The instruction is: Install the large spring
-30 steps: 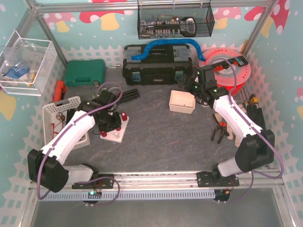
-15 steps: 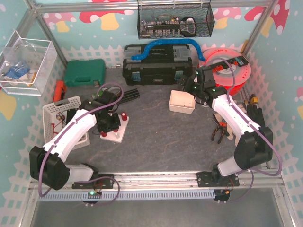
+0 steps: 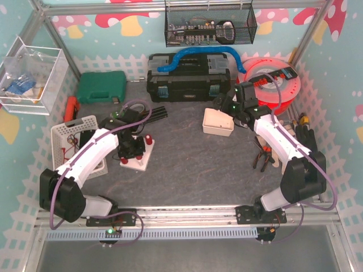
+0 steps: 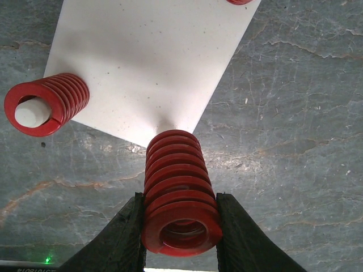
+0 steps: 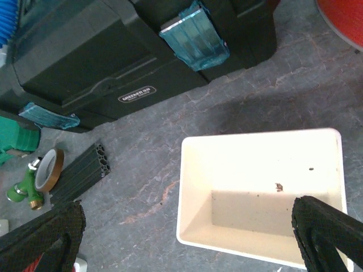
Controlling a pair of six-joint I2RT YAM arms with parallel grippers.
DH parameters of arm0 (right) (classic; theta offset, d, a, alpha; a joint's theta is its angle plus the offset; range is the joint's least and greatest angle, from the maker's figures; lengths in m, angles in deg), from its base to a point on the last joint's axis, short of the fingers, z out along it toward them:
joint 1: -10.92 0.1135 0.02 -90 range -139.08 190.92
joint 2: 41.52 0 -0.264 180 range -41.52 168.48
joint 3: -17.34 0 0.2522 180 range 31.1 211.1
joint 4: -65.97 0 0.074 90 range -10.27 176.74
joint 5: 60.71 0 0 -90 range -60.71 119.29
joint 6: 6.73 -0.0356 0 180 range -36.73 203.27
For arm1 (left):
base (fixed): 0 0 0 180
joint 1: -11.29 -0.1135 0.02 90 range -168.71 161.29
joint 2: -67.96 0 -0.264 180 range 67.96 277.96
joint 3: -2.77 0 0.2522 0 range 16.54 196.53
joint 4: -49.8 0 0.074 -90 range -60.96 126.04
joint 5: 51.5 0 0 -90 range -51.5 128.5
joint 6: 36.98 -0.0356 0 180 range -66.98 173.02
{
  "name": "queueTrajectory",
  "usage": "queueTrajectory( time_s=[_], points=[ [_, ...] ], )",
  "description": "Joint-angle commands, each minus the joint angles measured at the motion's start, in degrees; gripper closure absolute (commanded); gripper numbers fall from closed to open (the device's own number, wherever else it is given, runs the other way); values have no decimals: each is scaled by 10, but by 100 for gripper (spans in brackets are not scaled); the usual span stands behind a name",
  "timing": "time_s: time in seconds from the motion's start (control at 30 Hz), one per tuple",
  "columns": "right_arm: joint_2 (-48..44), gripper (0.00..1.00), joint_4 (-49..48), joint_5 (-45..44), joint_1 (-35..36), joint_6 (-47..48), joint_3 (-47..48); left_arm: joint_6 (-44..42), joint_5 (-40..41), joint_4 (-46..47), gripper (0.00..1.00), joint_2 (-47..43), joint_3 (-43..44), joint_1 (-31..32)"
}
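My left gripper (image 4: 180,238) is shut on the large red spring (image 4: 178,192), one finger on each side of its near coils. The spring's far end is over the near corner of the white peg board (image 4: 153,68); I cannot tell whether it touches. A smaller red spring (image 4: 45,105) sits on a white peg at the board's left. In the top view the left gripper (image 3: 131,149) is over the board (image 3: 142,163). My right gripper (image 5: 187,238) is open and empty above a cream bin (image 5: 193,187), which looks empty.
A black toolbox (image 3: 188,78) stands at the back, with a green case (image 3: 101,87) to its left and an orange reel (image 3: 272,85) to its right. A white basket (image 3: 68,136) is at the left. Pliers (image 3: 262,158) lie at the right. Black rails (image 5: 76,173) and a tape roll (image 5: 46,169) lie left of the bin.
My left arm has shifted a little to the right over the board, still holding the spring. My right gripper has stayed about where it was over the bin.
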Motion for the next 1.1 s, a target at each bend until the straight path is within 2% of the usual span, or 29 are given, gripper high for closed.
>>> queueTrajectory(
  time_s=[0.0,0.3,0.67,1.07],
  points=[
    [-11,1,-8,-3,-3,-5,-15,-20,-9,-9,100,7,11,-4],
    [-17,1,-10,-9,-3,-4,-26,-43,-12,-33,100,27,41,-7],
    [-10,1,-15,0,-2,-12,-35,-53,-9,-47,100,31,36,-14],
    [-5,1,-15,8,-3,-10,-31,-49,-38,-22,100,48,15,-15]
  ],
)
